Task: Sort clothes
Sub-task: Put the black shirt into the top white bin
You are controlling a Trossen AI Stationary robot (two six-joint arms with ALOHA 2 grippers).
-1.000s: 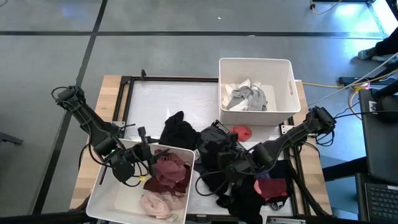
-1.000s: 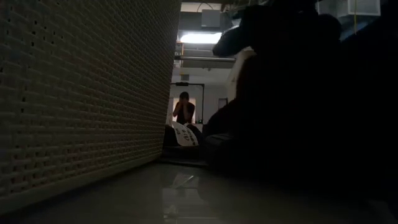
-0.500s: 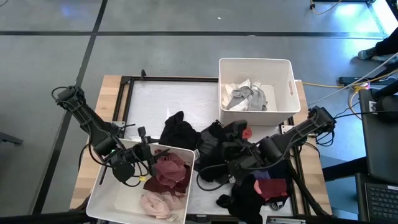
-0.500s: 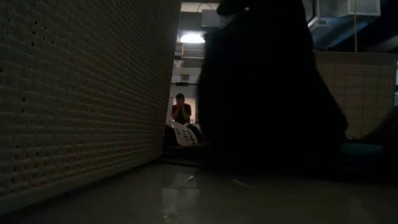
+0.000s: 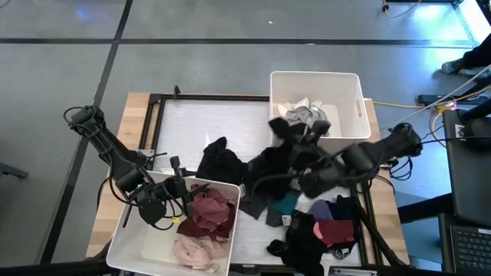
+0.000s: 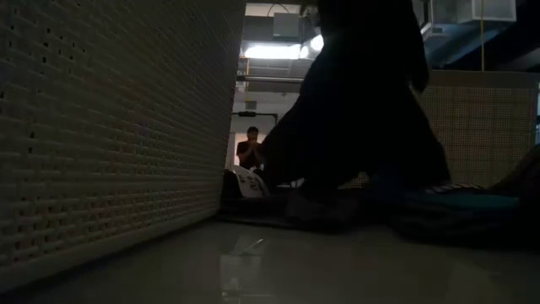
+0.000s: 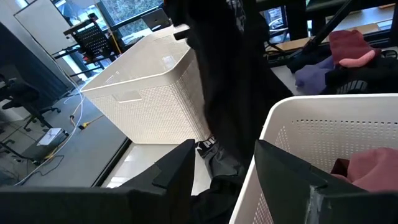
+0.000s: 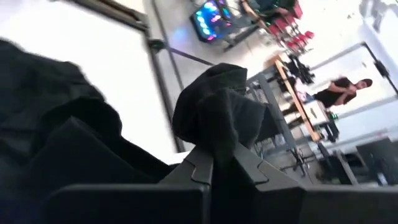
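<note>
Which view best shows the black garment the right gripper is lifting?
The high view: the black garment hangs from the right gripper beside the far white bin. The right wrist view shows only a bunched fold pinched between the fingers; the low view a dark silhouette; the left wrist view a hanging strip.

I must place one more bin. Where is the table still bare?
Free: the white mat behind the black pile, left of the far bin. Crowded: the clothes heap at front right, where the right gripper lifts a black garment.
</note>
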